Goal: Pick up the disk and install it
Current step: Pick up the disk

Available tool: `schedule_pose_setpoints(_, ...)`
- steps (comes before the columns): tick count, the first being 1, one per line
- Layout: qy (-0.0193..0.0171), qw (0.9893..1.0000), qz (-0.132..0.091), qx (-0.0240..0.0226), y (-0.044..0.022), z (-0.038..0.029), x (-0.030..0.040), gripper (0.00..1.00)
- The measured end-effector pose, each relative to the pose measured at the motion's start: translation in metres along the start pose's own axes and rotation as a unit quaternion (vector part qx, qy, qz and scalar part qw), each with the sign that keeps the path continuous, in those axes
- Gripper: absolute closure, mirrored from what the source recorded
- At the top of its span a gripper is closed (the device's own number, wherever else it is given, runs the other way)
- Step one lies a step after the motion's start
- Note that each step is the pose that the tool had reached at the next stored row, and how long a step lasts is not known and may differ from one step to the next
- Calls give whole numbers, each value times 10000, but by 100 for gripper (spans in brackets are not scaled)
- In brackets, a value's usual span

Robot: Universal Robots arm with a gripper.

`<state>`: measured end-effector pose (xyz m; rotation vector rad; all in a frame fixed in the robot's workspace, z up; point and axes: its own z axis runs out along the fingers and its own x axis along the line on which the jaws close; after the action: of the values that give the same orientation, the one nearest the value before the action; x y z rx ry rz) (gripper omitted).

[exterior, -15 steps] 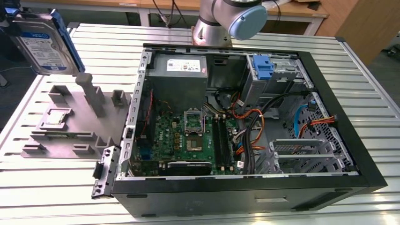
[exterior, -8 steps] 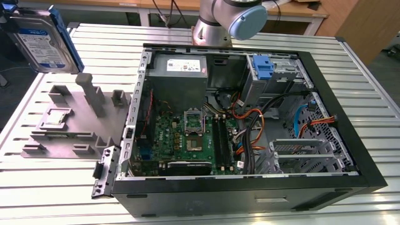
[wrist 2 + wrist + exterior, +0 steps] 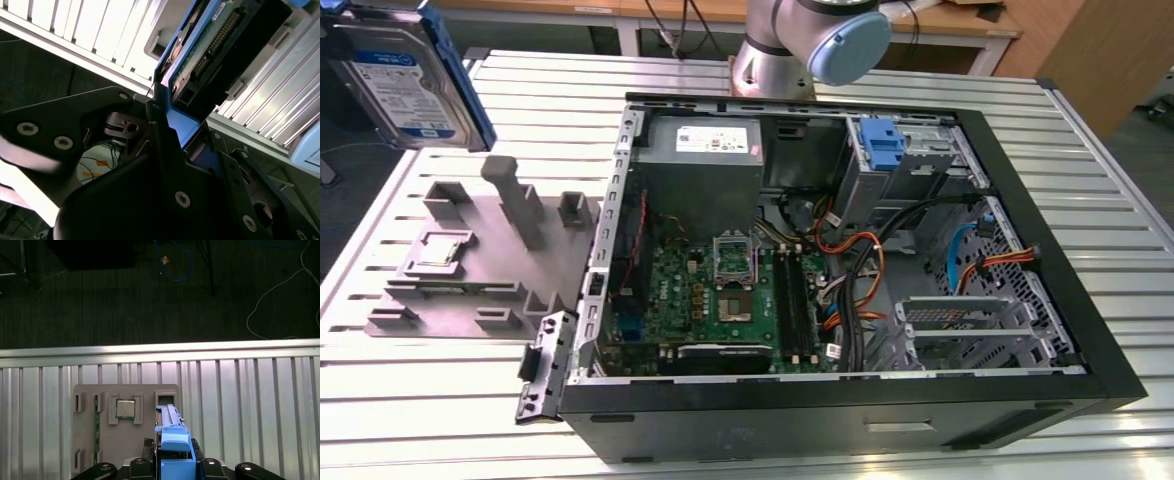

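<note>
Disk, a silver hard drive with blue plastic rails, hangs clamped in the black gripper; its narrow rail hold could slip above the grey fixture tray.

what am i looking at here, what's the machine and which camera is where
It is a robot arm with a pincer at its end. The exterior view looks on from off the arm; both wrist views come from cameras riding on the arm. On the slatted metal table lie an open computer case, its motherboard showing, and a grey holder tray with a processor chip. The pincer is shut on the disk, a hard drive with blue side rails, held in the air near the tray.
</note>
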<state>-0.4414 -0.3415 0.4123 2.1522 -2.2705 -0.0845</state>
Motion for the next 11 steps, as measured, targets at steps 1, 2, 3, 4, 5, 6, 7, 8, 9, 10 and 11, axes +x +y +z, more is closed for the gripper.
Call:
schedule_pose_setpoints(1, 0, 10000, 0, 0, 1, -11, 0, 64)
schedule_pose_setpoints(2, 0, 10000, 0, 0, 1, -22, -1, 64)
schedule_pose_setpoints(3, 0, 10000, 0, 0, 2, -33, -1, 64)
schedule_pose_setpoints(4, 0, 10000, 0, 0, 2, -45, -1, 64)
schedule_pose_setpoints(5, 0, 10000, 0, 0, 3, -57, -2, 64)
schedule_pose_setpoints(6, 0, 10000, 0, 0, 3, -68, -2, 64)
schedule_pose_setpoints(7, 0, 10000, 0, 0, 4, -78, -2, 64)
schedule_pose_setpoints(8, 0, 10000, 0, 0, 5, -89, -3, 64)
schedule_pose_setpoints(9, 0, 10000, 0, 0, 5, -101, -3, 64)
schedule_pose_setpoints(10, 0, 10000, 0, 0, 6, -113, -3, 64)
schedule_pose_setpoints(11, 0, 10000, 0, 0, 6, -124, -3, 64)
